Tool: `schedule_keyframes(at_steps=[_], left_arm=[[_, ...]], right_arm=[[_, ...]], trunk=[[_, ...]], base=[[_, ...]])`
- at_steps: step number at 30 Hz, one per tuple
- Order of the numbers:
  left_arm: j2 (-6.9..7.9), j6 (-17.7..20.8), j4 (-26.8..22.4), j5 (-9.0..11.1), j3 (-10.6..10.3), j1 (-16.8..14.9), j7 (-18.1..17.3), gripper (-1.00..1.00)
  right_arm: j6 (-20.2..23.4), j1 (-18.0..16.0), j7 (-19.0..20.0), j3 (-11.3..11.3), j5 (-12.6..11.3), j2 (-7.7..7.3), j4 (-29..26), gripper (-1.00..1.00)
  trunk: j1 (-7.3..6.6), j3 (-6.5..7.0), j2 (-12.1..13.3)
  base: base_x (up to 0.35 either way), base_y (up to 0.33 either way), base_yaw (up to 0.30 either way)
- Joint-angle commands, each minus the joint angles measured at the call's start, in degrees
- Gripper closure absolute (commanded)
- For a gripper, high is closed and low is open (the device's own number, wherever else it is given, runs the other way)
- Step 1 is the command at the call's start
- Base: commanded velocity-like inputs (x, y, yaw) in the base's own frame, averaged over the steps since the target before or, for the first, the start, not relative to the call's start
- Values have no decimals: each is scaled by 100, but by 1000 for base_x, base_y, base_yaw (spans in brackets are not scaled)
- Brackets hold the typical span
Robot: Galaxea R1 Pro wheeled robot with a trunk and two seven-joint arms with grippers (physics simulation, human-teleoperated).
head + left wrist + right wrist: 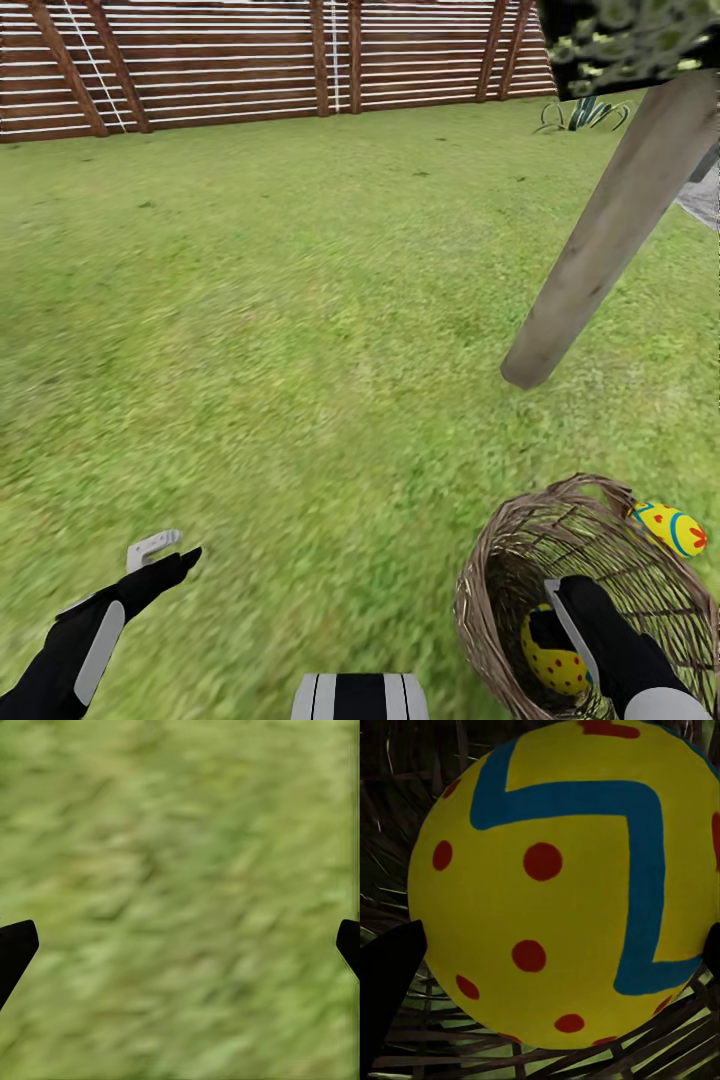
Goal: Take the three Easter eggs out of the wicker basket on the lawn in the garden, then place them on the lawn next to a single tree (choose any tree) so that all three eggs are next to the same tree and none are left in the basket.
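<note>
The wicker basket point(500, 545) stands on the lawn point(300, 350) at the lower right, just in front of the tree point(610, 240) and its slanting pale trunk. One Easter egg point(550, 662) lies inside the basket. My right gripper point(562, 600) reaches down into the basket onto it. In the right wrist view that egg point(562, 885) sits between the two black fingertips point(390, 997), which press against its sides. A second egg point(668, 527) lies on the grass just outside the basket's far rim. My left gripper point(172, 552) hangs open over bare grass point(180, 870).
A brown slatted fence point(250, 60) closes the far side of the lawn. A spiky plant point(585, 112) grows beside the trunk's top, under the dark leafy crown point(620, 40). Grey paving point(705, 200) shows at the right edge. Open grass spreads left of the tree.
</note>
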Motion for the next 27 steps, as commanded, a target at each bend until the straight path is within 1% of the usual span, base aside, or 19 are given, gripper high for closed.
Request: schedule_keyframes(at_steps=[1,2,5,10,21,27], left_arm=[[-3,41,-5,30,13,-2,-18,-100],[-5,41,-5,30,13,-2,-18,-100],[-74,41,2,10,13,-2,-10,-100],[-111,41,113,-56,5,-2,-9,-100],[-118,39,169,-56,0,-2,-4,-100],[-118,40,214,-51,-73,-2,-6,-100]], right_arm=[[26,-1,-6,6,11,4,-6,100],[25,-1,-6,6,10,5,-6,100],[23,-2,-12,24,28,6,1,100],[24,-1,-13,-1,9,6,-2,100],[28,-1,-6,-2,5,6,-1,100],[28,-2,-6,-9,5,5,-2,100]], trunk=[[-3,19,0],[-6,41,1],[-14,107,5],[-27,218,12],[-55,462,27],[-70,595,35]], base=[[0,0,0],[0,0,0],[0,0,36],[0,0,183],[0,0,3],[0,0,0]])
